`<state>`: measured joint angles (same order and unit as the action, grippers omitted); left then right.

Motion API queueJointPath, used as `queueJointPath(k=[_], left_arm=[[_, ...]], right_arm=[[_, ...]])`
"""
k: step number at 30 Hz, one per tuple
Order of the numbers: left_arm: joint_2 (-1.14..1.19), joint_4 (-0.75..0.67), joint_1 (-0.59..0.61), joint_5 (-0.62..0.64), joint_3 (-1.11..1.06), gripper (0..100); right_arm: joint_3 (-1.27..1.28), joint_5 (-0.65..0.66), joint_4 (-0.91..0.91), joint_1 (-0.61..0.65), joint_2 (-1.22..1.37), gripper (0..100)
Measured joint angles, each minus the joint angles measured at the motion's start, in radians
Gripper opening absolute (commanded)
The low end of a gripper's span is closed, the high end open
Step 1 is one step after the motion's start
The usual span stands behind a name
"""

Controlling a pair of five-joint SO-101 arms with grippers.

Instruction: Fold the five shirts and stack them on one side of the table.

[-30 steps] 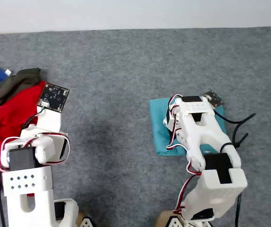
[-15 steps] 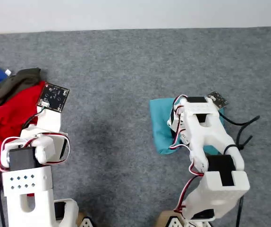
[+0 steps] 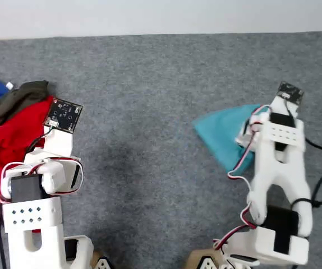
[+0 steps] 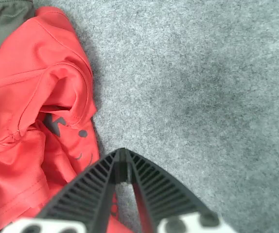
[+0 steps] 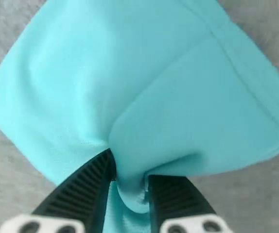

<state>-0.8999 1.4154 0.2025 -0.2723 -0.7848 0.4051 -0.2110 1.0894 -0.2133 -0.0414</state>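
Teal shirt [image 5: 130, 87] sits pinched by a fold in our right jaws, clamped on it, and widens ahead of them. Our left jaws are closed and empty, with the red shirt [image 4: 32, 107] beside them; we cannot read its dark print.

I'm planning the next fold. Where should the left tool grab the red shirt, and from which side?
Probably the raised fold of the red shirt, at its edge beside the bare mat. It stands up, so the left tool could straddle it; flatter cloth offers little to pinch. Come down from the mat side. The tool is shut now, so open it first.
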Motion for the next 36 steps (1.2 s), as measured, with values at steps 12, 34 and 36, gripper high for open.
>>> queueJointPath(k=[12,34,36], left_arm=[[0.000,0.000,0.000,0.000,0.000,0],[0.000,0.000,0.000,0.000,0.000,0],[0.000,0.000,0.000,0.000,0.000,0]], right_arm=[[0.000,0.557,-0.092,-0.252,-0.003,0.9],[0.000,1.091,-0.795,-0.603,0.273,0.9],[0.000,1.128,-0.862,-0.631,0.310,0.9]])
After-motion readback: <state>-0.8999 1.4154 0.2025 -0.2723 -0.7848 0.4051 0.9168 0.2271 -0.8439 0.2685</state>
